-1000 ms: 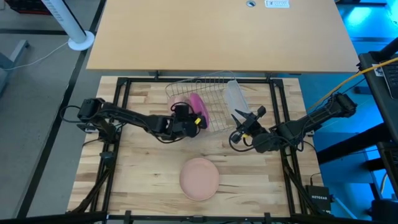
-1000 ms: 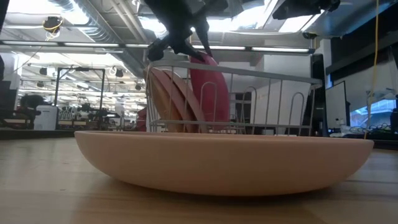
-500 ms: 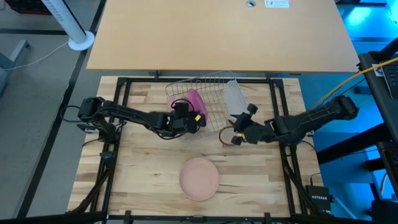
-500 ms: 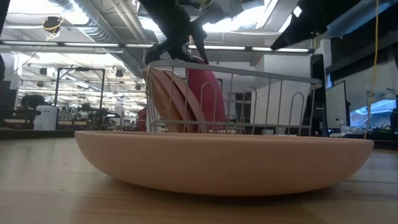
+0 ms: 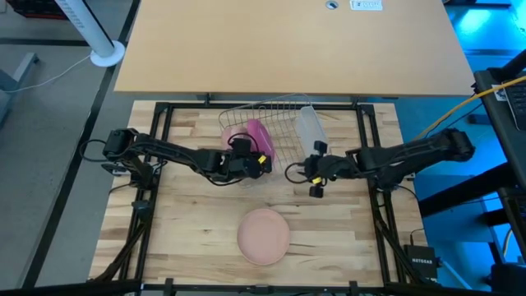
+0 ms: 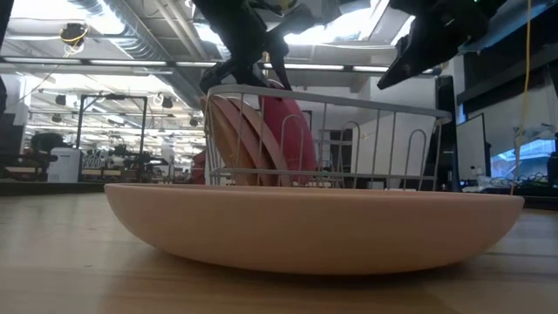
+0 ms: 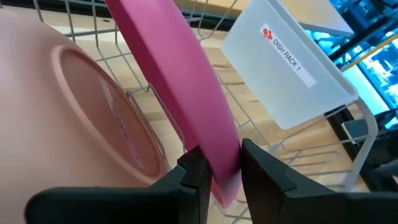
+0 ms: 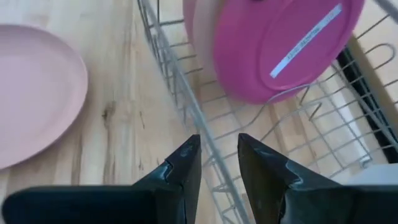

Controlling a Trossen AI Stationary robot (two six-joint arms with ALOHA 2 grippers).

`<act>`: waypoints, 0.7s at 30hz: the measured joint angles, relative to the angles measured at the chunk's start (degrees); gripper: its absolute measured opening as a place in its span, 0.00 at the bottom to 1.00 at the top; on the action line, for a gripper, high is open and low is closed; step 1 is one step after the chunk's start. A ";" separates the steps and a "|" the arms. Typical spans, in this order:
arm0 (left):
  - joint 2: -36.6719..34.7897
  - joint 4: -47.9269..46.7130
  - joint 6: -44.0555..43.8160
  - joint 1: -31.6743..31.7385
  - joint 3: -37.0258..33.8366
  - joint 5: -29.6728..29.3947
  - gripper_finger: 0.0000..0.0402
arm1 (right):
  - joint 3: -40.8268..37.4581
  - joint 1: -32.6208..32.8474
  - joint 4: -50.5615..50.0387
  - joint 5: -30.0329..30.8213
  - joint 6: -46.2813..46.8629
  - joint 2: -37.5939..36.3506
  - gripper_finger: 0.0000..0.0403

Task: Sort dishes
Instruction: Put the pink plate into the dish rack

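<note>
The magenta plate (image 5: 256, 134) stands on edge in the silver wire rack (image 5: 279, 115), with my left gripper (image 5: 260, 154) shut on it. Beside it in the rack leans a tan plate (image 7: 81, 118). The pale peach plate (image 5: 264, 235) lies flat on the table, nearer the front edge. My right gripper (image 5: 292, 173) hovers open just right of the rack's near corner; in the right wrist view the rack's rim wire (image 8: 186, 112) shows beyond its fingers. My left gripper pinches the magenta plate's rim (image 7: 224, 158) between its two fingers, one finger on each face. The fingers come from the table's near left, slanting down. The plate stands nearly upright, its lower edge down among the rack's wires.
A clear plastic container (image 5: 311, 127) labelled "DISH RACK 1" sits at the rack's right end. A black frame (image 5: 366, 148) runs around the wooden table top. There is bare wood left and right of the peach plate.
My right gripper has swung toward the table's left and well down, turning from pointing at the far edge to pointing at the rack. My left gripper has tipped slightly in place, still holding the magenta plate.
</note>
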 joint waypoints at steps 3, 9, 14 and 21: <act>0.00 -0.01 0.17 0.00 -0.01 -0.02 0.18 | 0.00 0.00 -0.54 -1.20 -0.52 1.69 0.27; 0.15 -0.87 3.83 0.08 -0.15 1.31 0.27 | 0.13 0.00 -0.26 -0.72 -1.51 5.75 0.27; 0.15 -0.66 4.67 0.56 -0.15 6.52 0.36 | 0.11 0.00 -0.29 0.22 -1.53 6.83 0.27; -1.51 -1.36 4.56 1.07 -0.15 11.50 0.39 | -0.02 0.04 -0.57 1.96 -1.51 6.94 0.27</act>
